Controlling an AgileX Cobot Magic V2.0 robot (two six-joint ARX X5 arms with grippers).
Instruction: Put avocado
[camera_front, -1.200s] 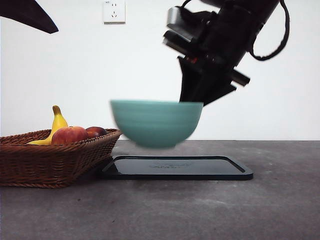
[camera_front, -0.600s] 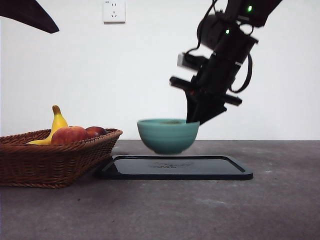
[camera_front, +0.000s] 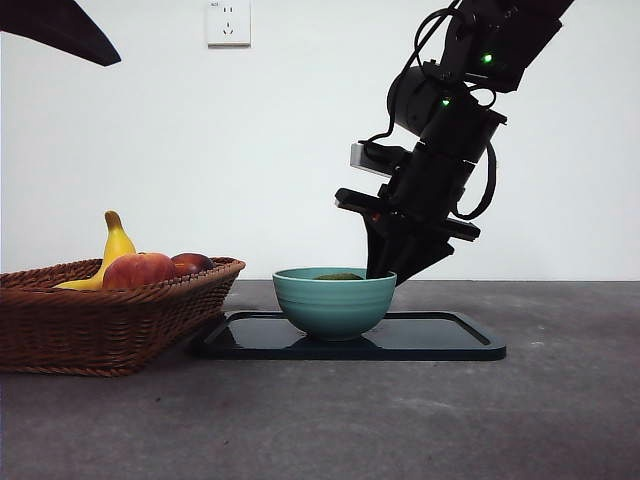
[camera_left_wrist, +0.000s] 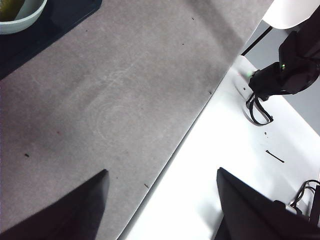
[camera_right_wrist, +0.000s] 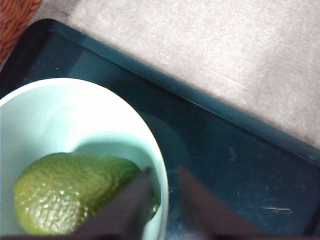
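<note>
The avocado (camera_right_wrist: 75, 192) lies on its side in the bottom of the teal bowl (camera_front: 334, 301), its long axis roughly level and running across the bowl toward the wall nearest the right gripper (camera_right_wrist: 162, 200); in the front view only a sliver of its green top shows above the rim. The bowl sits on the dark tray (camera_front: 440, 340) on the grey table (camera_front: 400, 420). Beside the tray's end stands a wicker basket (camera_front: 100, 320) holding a banana (camera_front: 112, 250), an apple (camera_front: 138, 271) and another dark red fruit. The right gripper comes down at a slant onto the bowl's rim — one jaw inside, close by the avocado, one outside, no longer pinching the wall between them. The left gripper (camera_left_wrist: 162, 200) hangs well apart over the table's edge, jaws spread wide and holding nothing — a black tip at the front view's top corner.
</note>
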